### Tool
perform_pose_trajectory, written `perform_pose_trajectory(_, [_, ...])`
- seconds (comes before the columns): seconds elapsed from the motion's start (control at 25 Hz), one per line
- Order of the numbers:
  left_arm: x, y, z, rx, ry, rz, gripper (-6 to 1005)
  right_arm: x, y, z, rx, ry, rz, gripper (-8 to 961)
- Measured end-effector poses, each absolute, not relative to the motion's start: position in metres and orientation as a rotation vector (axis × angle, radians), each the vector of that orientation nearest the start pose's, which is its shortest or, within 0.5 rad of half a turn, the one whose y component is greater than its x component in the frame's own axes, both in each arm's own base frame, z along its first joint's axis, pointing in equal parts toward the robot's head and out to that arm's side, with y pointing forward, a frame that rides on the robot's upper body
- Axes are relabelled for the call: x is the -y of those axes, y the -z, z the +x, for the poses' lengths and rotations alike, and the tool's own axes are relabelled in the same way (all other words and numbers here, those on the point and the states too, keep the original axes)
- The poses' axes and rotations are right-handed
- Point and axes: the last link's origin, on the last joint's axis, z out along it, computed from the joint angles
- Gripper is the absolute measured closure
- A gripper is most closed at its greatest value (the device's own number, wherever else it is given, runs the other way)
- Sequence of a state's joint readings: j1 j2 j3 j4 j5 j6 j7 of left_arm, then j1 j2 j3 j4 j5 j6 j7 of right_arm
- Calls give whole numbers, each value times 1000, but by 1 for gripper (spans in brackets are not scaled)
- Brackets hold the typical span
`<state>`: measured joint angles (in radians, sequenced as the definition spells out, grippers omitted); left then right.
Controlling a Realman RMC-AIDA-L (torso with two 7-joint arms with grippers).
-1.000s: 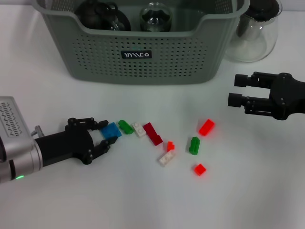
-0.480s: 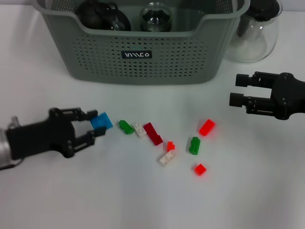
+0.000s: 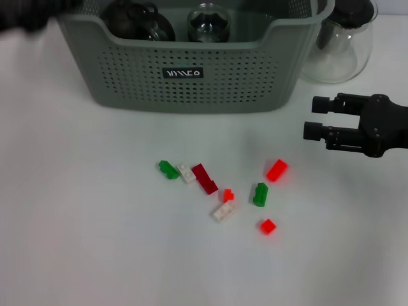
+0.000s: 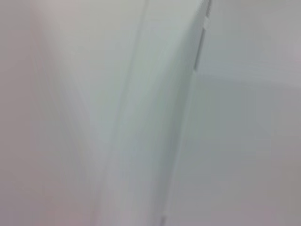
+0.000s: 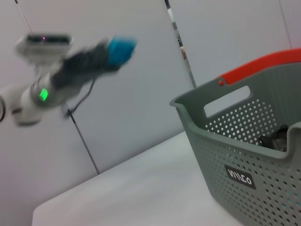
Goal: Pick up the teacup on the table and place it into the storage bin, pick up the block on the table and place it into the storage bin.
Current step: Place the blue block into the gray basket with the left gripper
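Observation:
The grey-green storage bin (image 3: 191, 64) stands at the back of the table and also shows in the right wrist view (image 5: 244, 155). Two dark and glassy vessels (image 3: 137, 18) lie inside it. My left gripper (image 5: 113, 52) is shut on a blue block (image 5: 122, 48) and holds it high in the air. In the head view it is only a dark blur (image 3: 29, 13) at the far left, beside the bin's corner. My right gripper (image 3: 319, 118) is open and empty, hovering to the right of the bin. The left wrist view shows only blurred pale surfaces.
Several loose blocks lie on the white table in front of the bin: green (image 3: 168, 169), white (image 3: 186, 173), dark red (image 3: 204, 178), red (image 3: 276, 169), white, green (image 3: 259, 194), red (image 3: 267, 225), red. A clear glass carafe (image 3: 341, 44) stands right of the bin.
My left gripper closed on the blue block, lifted it off the table and swung up and back to the far left corner. The right gripper stayed in place.

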<state>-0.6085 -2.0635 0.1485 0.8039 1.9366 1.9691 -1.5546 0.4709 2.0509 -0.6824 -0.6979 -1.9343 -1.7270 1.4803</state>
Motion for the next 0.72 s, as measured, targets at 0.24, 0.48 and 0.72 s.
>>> perform_pose_trajectory(0.24, [-410,-120,-174,756,958,-2488,588,-309,-22,261,-717,-864,-2758,226])
perform_pose_trajectory(0.48, [-460,-84,-127,841,299,-2465,588,-308,-22,262,-720,-865,-2758,226])
perform_pose_trajectory(0.72, [-473,-27,-110,778,-71,-2386,587,-308,-22,262,-724,-865,-2754,226])
